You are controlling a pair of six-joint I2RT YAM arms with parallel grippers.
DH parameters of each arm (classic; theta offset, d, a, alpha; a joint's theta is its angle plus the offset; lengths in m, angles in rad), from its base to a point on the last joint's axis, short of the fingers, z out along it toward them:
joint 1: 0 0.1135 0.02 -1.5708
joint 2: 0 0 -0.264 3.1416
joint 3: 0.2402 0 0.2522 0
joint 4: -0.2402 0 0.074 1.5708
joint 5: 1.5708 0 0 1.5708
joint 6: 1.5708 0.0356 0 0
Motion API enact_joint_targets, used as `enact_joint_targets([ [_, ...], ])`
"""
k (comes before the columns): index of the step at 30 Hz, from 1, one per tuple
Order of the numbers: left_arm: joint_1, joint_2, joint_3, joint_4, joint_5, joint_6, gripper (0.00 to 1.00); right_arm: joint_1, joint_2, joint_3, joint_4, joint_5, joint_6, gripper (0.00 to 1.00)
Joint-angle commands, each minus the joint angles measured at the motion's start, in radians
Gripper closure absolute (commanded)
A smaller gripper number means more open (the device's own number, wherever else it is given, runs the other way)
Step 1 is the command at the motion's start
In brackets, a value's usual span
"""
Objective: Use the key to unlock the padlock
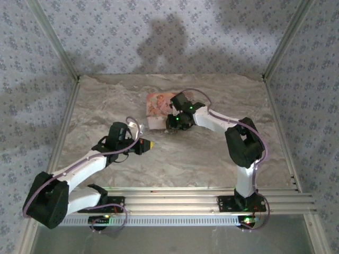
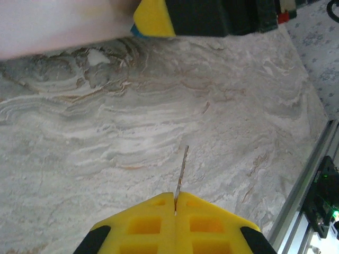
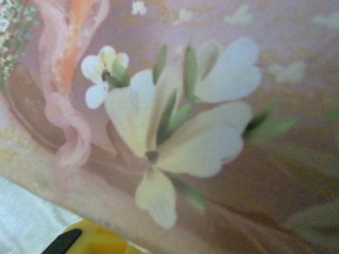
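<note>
Found clamped in the seam of the left gripper: the key, tiny and thin, only its narrow silvery blade showing, poking out ahead of the yellow fingertips at a slight tilt, head hidden between them, over the marbled tabletop.

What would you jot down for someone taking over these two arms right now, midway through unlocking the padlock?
Left gripper: fingers shut on the thin metal key, its blade poking forward over the marbled table.
Right gripper: low at the flat pink illustrated box; I cannot tell whether it is open or shut.
Small yellow padlock: not surely spotted. A yellow block by the right gripper may be the lock or one of its fingers.
Done: key picked up.
Left: find and steady the padlock, insert the key, turn it.
</note>
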Motion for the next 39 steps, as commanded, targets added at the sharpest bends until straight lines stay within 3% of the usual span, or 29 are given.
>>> enact_joint_targets([
  [1,-0.006,0.029,-0.003,0.124,0.057,0.003,1.00,-0.026,-0.060,-0.009,0.008,-0.208,-0.026,1.00],
  [9,0.012,0.141,-0.002,0.266,0.099,0.042,1.00,-0.093,-0.093,-0.023,0.040,-0.448,-0.019,1.00],
  [17,0.032,0.214,0.036,0.351,0.153,0.043,1.00,-0.132,-0.127,-0.032,0.062,-0.605,-0.041,1.00],
  [25,0.033,0.272,0.086,0.403,0.184,0.033,1.00,-0.142,-0.137,-0.054,0.112,-0.645,-0.007,1.00],
  [39,0.019,0.306,0.097,0.489,0.117,0.000,1.00,-0.144,-0.137,-0.075,0.197,-0.666,0.107,1.00],
])
